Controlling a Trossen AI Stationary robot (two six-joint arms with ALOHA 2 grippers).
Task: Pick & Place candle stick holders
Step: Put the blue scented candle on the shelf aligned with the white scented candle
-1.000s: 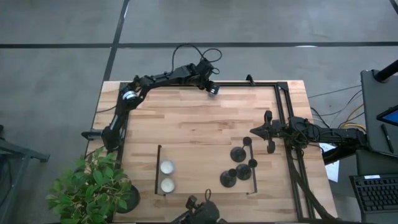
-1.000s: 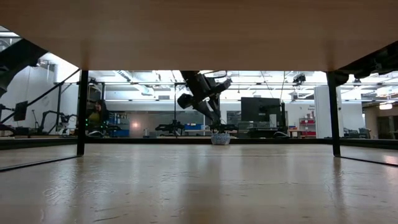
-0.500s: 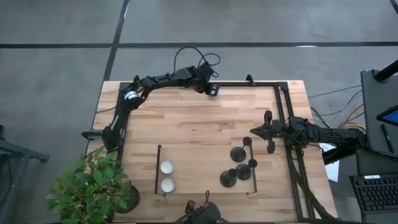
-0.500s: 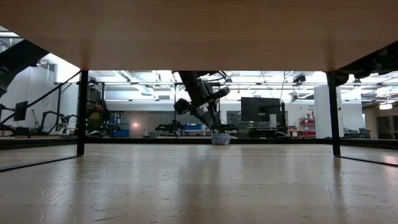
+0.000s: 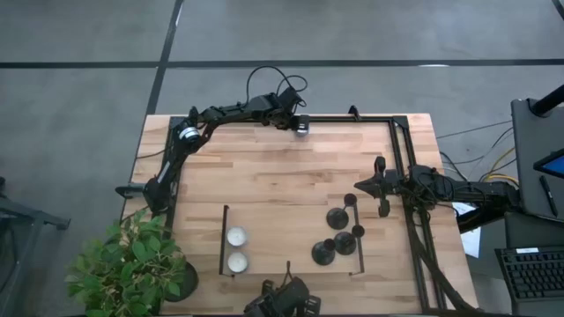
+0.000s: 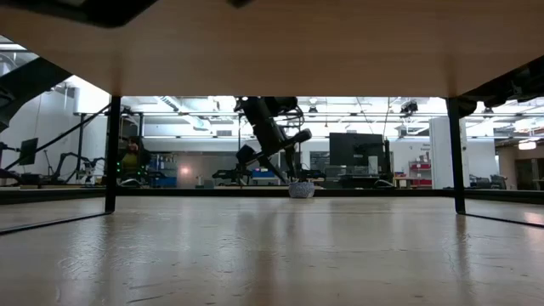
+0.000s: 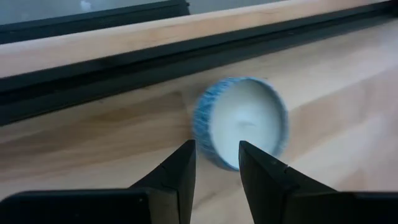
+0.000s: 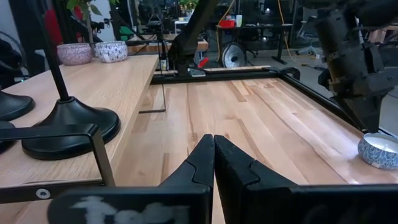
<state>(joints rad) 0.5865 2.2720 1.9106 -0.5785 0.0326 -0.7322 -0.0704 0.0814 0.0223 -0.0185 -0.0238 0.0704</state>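
Three black candle stick holders (image 5: 337,217), (image 5: 345,243), (image 5: 323,254) stand on their round bases at the table's near right. One also shows in the right wrist view (image 8: 68,118). My left gripper (image 5: 300,129) is at the far edge, slightly open, right by a blue-patterned cup with a white candle (image 7: 242,127). The cup stands on the table just beyond the fingertips (image 7: 183,158). My right gripper (image 5: 363,186) is shut and empty, right of the holders, and shows in its own view (image 8: 213,146).
Two white candles in cups (image 5: 236,236), (image 5: 236,261) stand at the near left. Thin black rails (image 5: 225,239), (image 5: 359,251) flank the near area, and a black frame (image 5: 352,119) runs along the far and right edges. A potted plant (image 5: 132,264) is at the near-left corner.
My left arm's wrist has turned and come down a little at the far edge. The blue cup has stayed where it was.
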